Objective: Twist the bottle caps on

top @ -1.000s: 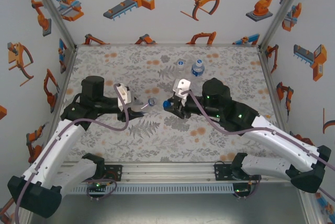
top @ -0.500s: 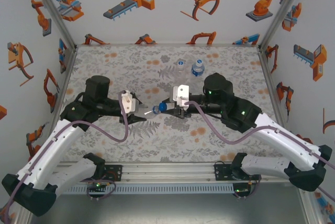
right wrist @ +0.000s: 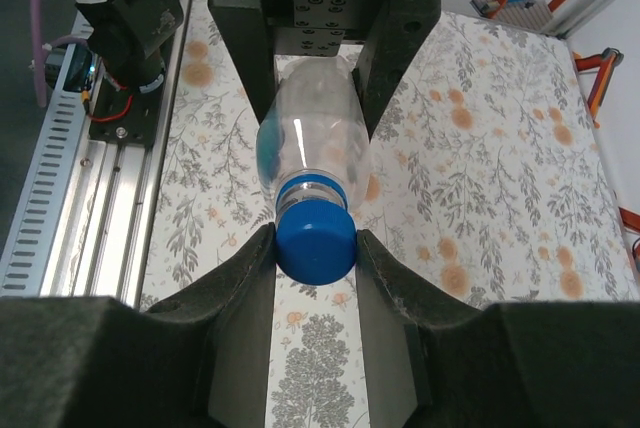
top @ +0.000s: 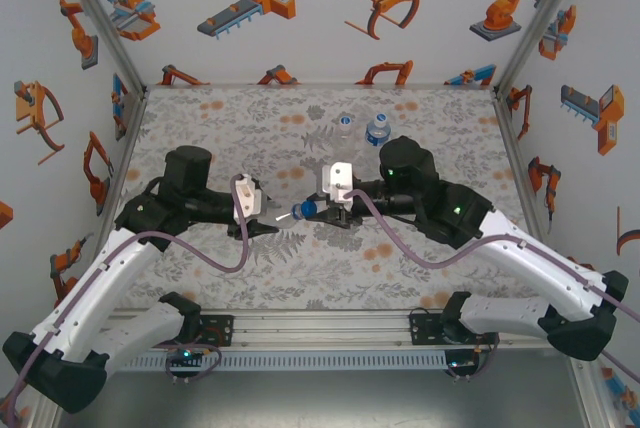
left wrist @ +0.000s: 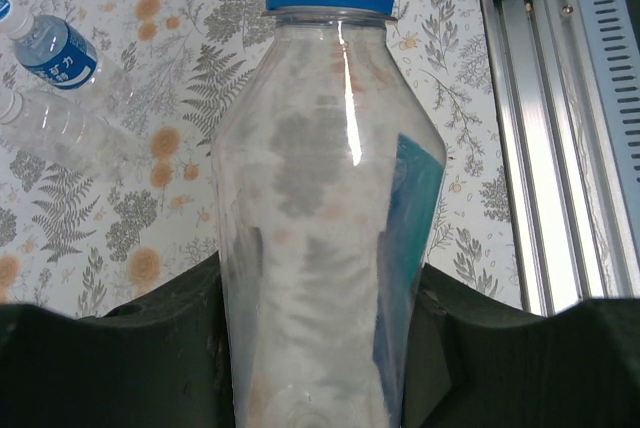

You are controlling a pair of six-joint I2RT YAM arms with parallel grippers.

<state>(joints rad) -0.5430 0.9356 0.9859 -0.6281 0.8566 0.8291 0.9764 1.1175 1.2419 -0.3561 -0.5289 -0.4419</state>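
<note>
Left pincer grips bottle, right pincer clenches its blue cap, well apart from walls.

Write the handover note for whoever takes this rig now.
Left gripper: shut on the clear plastic bottle with a blue neck ring, held sideways.
Right gripper: shut on the round blue plastic cap at that bottle's mouth.
Done: cap brought to the mouth; thread depth unclear.
Left: twist it tight, then check the unlabelled clear bottle and the blue-labelled bottle at the far side.
</note>
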